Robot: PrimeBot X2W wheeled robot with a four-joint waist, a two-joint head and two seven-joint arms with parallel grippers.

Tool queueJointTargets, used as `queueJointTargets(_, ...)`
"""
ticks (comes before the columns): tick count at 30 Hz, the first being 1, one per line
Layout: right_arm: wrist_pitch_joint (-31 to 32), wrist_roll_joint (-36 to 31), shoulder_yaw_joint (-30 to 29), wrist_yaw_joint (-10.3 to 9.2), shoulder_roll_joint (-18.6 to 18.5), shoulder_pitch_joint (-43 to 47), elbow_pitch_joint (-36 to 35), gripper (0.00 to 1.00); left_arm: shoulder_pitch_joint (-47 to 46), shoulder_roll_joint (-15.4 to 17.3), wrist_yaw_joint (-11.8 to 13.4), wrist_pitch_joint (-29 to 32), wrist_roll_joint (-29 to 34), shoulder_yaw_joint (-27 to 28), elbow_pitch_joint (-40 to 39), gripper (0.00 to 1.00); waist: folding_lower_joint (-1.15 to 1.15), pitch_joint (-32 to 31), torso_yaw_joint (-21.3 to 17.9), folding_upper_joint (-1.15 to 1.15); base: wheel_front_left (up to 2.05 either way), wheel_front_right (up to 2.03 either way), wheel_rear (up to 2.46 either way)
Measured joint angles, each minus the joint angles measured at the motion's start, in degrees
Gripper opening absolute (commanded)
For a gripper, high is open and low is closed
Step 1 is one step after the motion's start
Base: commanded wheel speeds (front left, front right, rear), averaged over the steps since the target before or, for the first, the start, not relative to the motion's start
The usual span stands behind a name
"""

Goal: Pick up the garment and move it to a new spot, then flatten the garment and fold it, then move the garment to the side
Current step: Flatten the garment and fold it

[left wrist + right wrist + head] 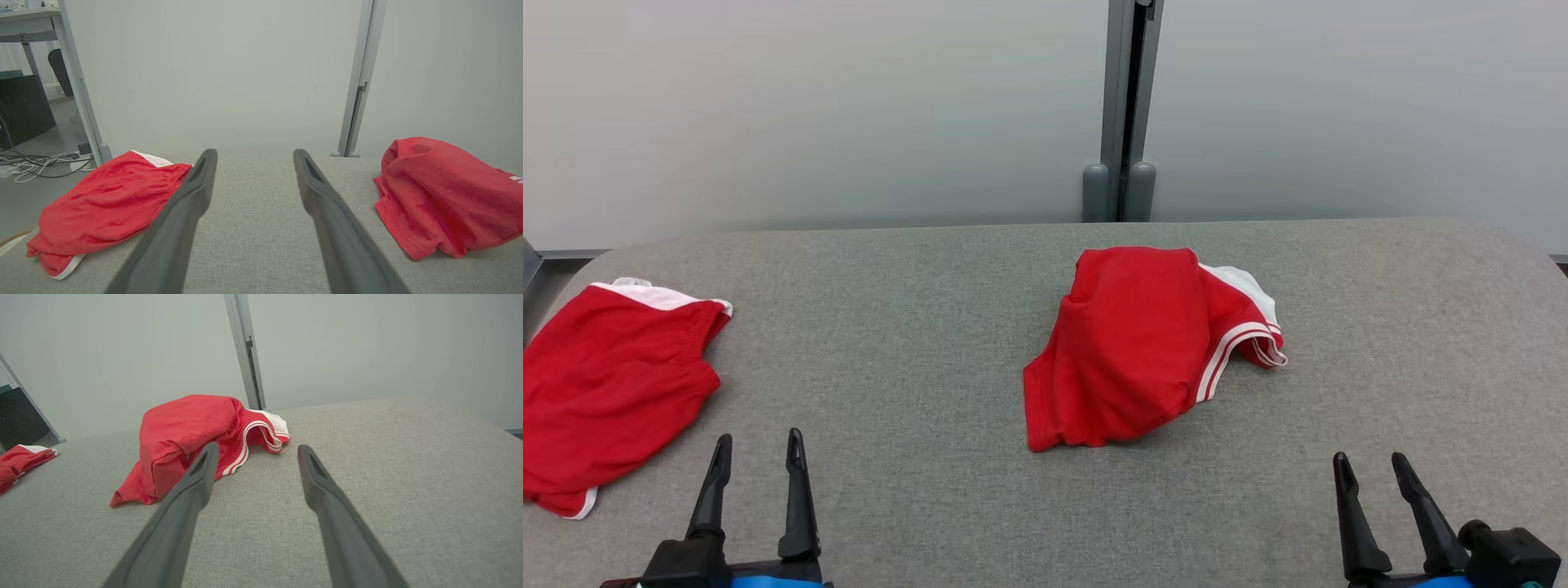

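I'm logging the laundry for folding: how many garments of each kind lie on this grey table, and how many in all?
red shorts: 1
crumpled red shirt with white-striped trim: 1
Total: 2

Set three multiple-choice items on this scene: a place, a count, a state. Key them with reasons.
1. Where does the crumpled red garment with white-striped trim lie on the grey fabric-covered table?
A near-left corner; B mid-table; C off right end
2. How many red garments are on it?
A one; B two; C three
3. State of the left gripper and right gripper?
A both open; B both shut; C left holding cloth
Key: B, it lies mid-table; B, red shorts with white trim lie at left too; A, jaws stand apart, empty.
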Motion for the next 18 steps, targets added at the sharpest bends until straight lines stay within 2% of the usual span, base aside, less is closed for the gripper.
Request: queueJointTargets(18,-0.07,0.07,-0.02,0.00,0.00,-0.01,0.89,1.00,-0.12,-0.59,-0.85,0.00,0.97,1.08,0.42,1.00,0.00,0.14,-0.39,0.00,0.00,0.00,0.00)
